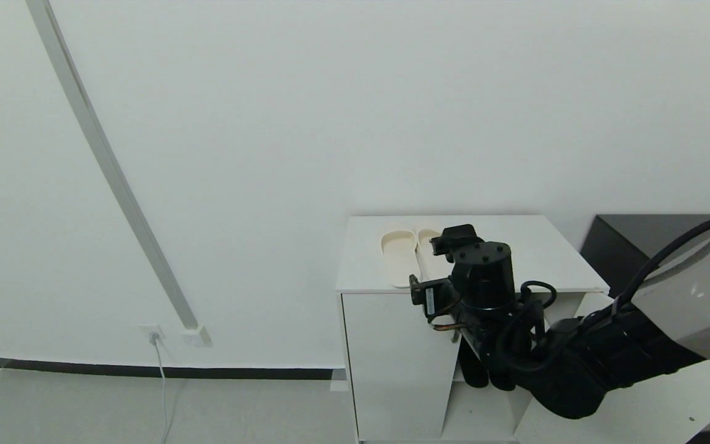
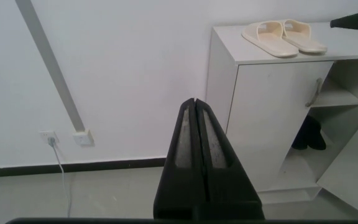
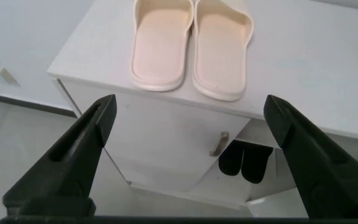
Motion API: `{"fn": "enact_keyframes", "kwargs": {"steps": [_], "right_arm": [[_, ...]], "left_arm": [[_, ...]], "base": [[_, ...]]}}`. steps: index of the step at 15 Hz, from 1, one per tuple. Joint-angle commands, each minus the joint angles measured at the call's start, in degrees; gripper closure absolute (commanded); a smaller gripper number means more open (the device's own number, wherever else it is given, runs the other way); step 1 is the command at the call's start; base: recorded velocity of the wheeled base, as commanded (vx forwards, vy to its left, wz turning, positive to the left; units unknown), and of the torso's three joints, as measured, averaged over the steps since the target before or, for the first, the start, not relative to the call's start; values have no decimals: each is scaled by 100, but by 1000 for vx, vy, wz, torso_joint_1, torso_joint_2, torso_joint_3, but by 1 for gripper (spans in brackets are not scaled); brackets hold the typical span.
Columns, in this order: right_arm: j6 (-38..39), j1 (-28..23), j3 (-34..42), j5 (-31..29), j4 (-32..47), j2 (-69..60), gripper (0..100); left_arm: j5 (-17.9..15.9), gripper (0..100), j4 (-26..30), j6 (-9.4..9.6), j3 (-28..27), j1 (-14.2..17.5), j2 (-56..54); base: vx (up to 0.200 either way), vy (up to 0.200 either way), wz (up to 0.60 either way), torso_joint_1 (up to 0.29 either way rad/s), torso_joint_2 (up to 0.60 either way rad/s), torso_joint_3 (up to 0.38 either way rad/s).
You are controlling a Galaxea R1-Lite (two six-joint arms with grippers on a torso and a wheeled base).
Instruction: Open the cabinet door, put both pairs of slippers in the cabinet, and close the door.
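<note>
A pair of cream slippers [image 1: 405, 251] [image 3: 191, 46] [image 2: 284, 36] lies side by side on top of the white cabinet [image 1: 546, 246]. A pair of black slippers [image 3: 247, 160] [image 2: 309, 134] [image 1: 478, 370] stands on a shelf inside, behind the open right door [image 1: 638, 401]. The left door [image 1: 398, 357] with its metal handle [image 3: 218, 143] is closed. My right gripper [image 3: 190, 106] is open, held above and in front of the cabinet's front edge, just short of the cream slippers. My left gripper [image 2: 196, 143] is shut on nothing, held well away from the cabinet over the floor.
A white wall stands behind the cabinet, with a slanted cable duct [image 1: 108, 166] and a socket with a plugged cord [image 1: 155, 336]. A dark box [image 1: 638, 234] sits to the cabinet's right. Open floor [image 1: 145, 407] lies to the left.
</note>
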Motion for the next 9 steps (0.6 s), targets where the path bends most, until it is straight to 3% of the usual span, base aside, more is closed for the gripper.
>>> {"fn": "enact_keyframes", "kwargs": {"steps": [1, 5, 8, 9], "right_arm": [[45, -20, -180, 10, 157, -59, 0], [950, 16, -382, 151, 1080, -41, 0], [1240, 16, -355, 344, 1221, 29, 0], [1240, 7, -355, 336, 1221, 38, 0]], "left_arm": [[0, 100, -1, 2, 1, 0, 0], [0, 100, -1, 2, 1, 0, 0], [0, 100, -1, 11, 1, 0, 9], [0, 100, -1, 11, 1, 0, 9]], "base": [[0, 0, 0, 0, 0, 0], [0, 0, 0, 0, 0, 0], [0, 0, 0, 0, 0, 0], [200, 0, 0, 7, -2, 2]]}}
